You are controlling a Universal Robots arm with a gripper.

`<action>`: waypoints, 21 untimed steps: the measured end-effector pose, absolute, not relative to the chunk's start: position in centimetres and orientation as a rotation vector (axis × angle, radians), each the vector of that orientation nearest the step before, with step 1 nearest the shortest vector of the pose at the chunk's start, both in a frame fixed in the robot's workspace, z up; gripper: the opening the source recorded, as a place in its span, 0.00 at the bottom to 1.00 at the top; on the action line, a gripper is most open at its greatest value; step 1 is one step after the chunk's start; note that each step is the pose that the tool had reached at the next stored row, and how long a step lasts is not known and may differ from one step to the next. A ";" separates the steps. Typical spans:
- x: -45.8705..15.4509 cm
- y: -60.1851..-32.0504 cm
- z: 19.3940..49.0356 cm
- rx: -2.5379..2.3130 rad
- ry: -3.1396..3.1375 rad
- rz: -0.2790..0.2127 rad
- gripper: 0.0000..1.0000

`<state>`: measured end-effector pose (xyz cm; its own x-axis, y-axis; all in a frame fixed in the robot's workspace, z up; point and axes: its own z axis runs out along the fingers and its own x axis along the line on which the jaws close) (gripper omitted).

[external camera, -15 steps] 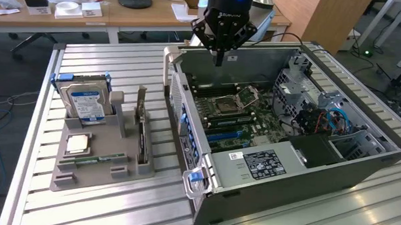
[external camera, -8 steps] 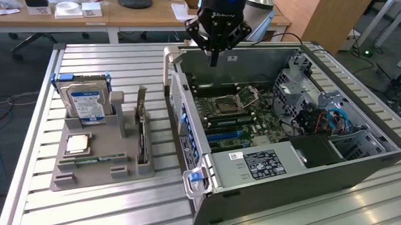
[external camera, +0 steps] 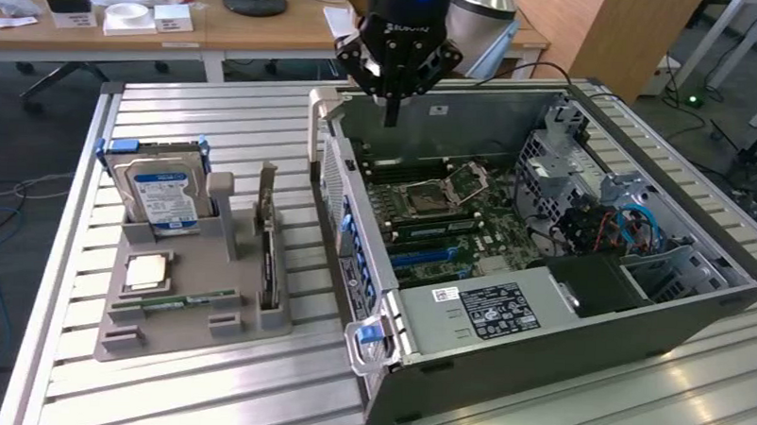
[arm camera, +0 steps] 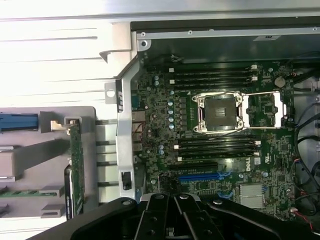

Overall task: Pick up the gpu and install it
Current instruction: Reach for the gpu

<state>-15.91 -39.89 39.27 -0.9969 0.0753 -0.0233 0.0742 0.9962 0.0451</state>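
The gpu (external camera: 268, 237) stands on edge in a slot of the grey holder (external camera: 179, 340) at the exterior view's left, its metal bracket uppermost. In the wrist view the gpu (arm camera: 76, 162) is a thin card seen edge-on beside the case wall. My gripper (external camera: 390, 111) hangs shut and empty over the back of the open computer case (external camera: 577, 319), well apart from the card. Its black fingers (arm camera: 159, 217) meet over the motherboard (arm camera: 225, 150).
The holder also carries a silver blue-labelled hard drive (external camera: 165, 196), a CPU chip (external camera: 147, 272) and a green RAM stick (external camera: 174, 302). Inside the case sit the open CPU socket (arm camera: 220, 112), drive cages and cables (external camera: 605, 220). Desks stand behind the slatted table (external camera: 158, 394).
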 end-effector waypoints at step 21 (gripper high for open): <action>-18.6 -39.9 39.1 0.117 3.116 0.069 0.11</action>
<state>-18.61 -39.89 39.08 -0.9969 0.0753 -0.0210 0.0743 0.9962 0.0449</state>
